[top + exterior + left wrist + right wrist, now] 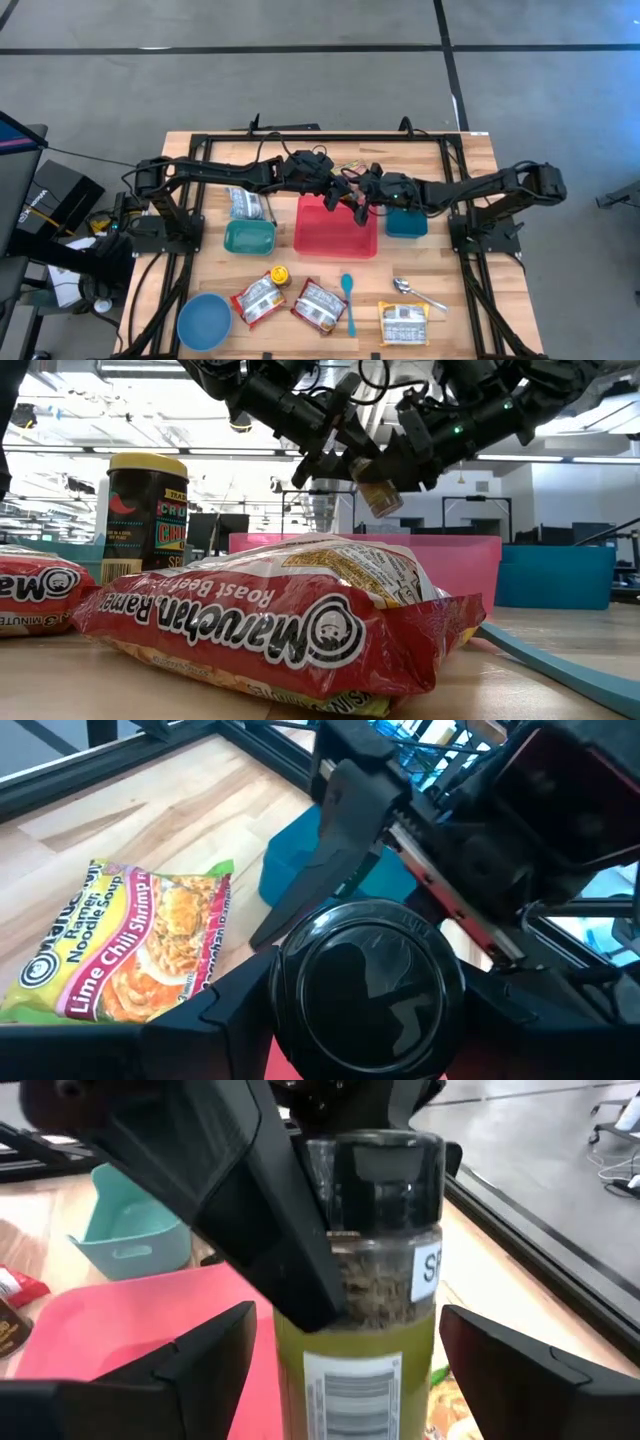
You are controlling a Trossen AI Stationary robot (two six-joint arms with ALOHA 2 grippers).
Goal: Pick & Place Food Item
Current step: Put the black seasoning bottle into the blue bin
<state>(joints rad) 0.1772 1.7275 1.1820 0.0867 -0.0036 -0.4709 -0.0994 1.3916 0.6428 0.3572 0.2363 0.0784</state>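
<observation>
The food item in play is a glass spice jar [375,1280] with a black lid [360,985] and a green label. It hangs above the pink tray [335,235], which lies on the table's middle. My left gripper [348,192] comes from the table's left and is shut on the jar. My right gripper [368,196] comes from the right and stands open. Its two fingers [215,1355] are on either side of the jar's lower part, with a gap showing on both sides. In the low view the jar [380,496] hangs tilted below both grippers. My left gripper pinches the jar's upper part between its two fingers, just under the lid. One finger [275,1230] lies along the jar's side; the jar hides the other. The fingers come slanting down from the table's left. The jar is lifted clear of the tray, lid uppermost and a little tilted.
A teal bin [249,237] stands left of the tray and a blue bin [406,222] right of it. Ramen packs [258,298], a blue bowl [204,320], a blue spoon [348,300], a metal spoon [415,293] and a small jar [279,273] lie along the near edge. A lime-chili ramen pack [130,940] lies behind the tray.
</observation>
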